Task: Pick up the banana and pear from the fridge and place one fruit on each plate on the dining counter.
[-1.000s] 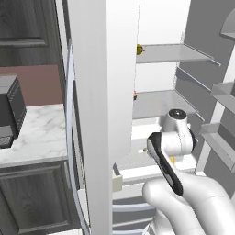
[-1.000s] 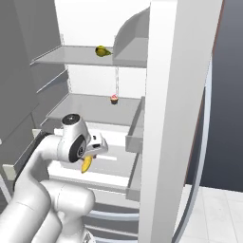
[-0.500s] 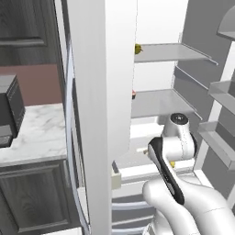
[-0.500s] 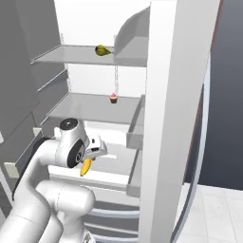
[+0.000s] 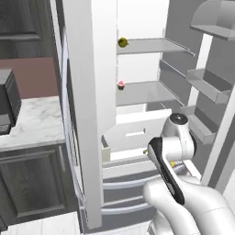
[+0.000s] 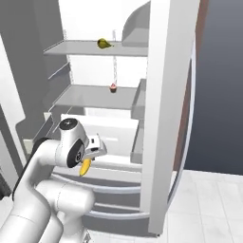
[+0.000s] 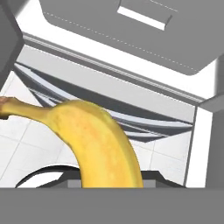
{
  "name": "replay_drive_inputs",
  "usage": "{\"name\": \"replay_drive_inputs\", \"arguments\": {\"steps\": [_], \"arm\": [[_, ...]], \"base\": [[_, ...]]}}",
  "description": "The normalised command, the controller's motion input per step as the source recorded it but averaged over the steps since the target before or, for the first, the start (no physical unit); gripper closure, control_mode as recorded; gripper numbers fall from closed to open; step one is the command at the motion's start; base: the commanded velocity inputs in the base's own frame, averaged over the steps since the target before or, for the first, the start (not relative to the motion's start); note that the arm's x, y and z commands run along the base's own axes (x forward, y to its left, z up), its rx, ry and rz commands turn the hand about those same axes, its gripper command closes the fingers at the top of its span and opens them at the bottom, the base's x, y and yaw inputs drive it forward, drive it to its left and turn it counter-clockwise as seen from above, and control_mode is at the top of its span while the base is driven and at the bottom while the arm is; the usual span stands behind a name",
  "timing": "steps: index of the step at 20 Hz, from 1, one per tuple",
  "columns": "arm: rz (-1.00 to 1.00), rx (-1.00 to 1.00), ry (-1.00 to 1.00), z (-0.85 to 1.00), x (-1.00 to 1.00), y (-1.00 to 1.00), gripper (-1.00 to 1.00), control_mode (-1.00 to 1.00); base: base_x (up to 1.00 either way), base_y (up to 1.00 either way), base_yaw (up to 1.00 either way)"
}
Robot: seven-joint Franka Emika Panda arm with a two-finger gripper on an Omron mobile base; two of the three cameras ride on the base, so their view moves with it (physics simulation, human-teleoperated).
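My gripper (image 6: 88, 160) is shut on the banana (image 6: 85, 168), which hangs low in front of the open fridge (image 6: 161, 118) at the height of its pulled-out drawer. In the hand view the bright yellow banana (image 7: 103, 144) curves up from the bottom, its dark tip pointing left, and my fingertips show on both sides of it. The yellow-green pear (image 5: 122, 42) (image 6: 104, 43) lies on the top inner shelf. The plates and the dining counter are out of view.
A tiny red cupcake (image 5: 121, 84) sits on the middle shelf. The white drawer (image 5: 133, 133) stands pulled out. Door bins (image 5: 206, 87) line the right door. At left are a marble worktop (image 5: 32, 124), a dark appliance (image 5: 7, 101) and dark cabinets. White tile floor (image 6: 209, 199) lies to the right.
The whole picture has shifted slightly, so the base has moved. The wrist has dropped a little, with the banana still held in front of the drawer.
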Motion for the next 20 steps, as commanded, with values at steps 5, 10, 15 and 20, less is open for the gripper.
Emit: {"name": "replay_drive_inputs", "arguments": {"steps": [5, 10, 15, 20], "arm": [[0.0, 0.0, 0.0, 0.0, 0.0, 0.0, 1.0, 1.0], [0.0, 0.0, 0.0, 0.0, 0.0, 0.0, 1.0, 1.0], [0.0, 0.0, 0.0, 0.0, 0.0, 0.0, 1.0, 1.0], [0.0, 0.0, 0.0, 0.0, 0.0, 0.0, 1.0, 1.0]], "base": [[-0.43, 0.01, -0.21], [-0.45, 0.02, -0.37], [-0.59, 0.0, -0.47], [-0.51, 0.0, -0.53]]}}
